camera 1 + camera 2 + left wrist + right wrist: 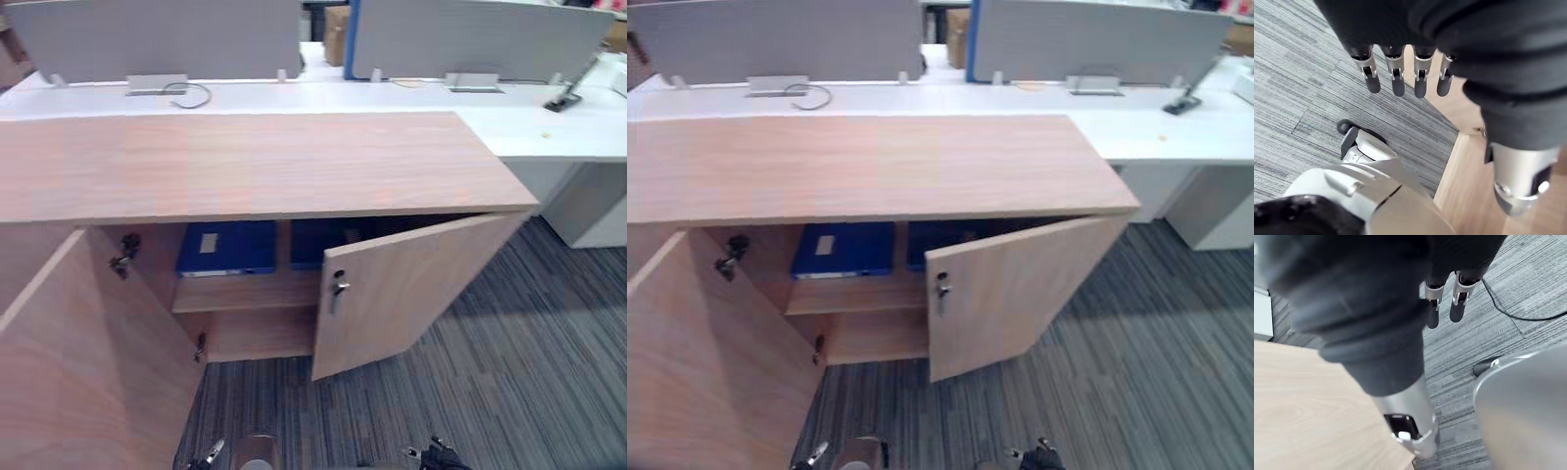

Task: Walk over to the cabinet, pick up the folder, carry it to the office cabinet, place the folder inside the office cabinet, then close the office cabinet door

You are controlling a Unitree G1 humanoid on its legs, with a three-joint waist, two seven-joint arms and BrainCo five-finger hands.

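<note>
While both doors of the cabinet stand open, the left door swung wide and the right door half ajar, a blue folder rests on the shelf inside. A second folder, also blue, sits just beside it, partly behind the right door. The left hand hangs over the carpet, fingers straight and loose, holding nothing. The right hand hangs likewise, fingers relaxed and empty. A white tabletop stands behind the cabinet.
</note>
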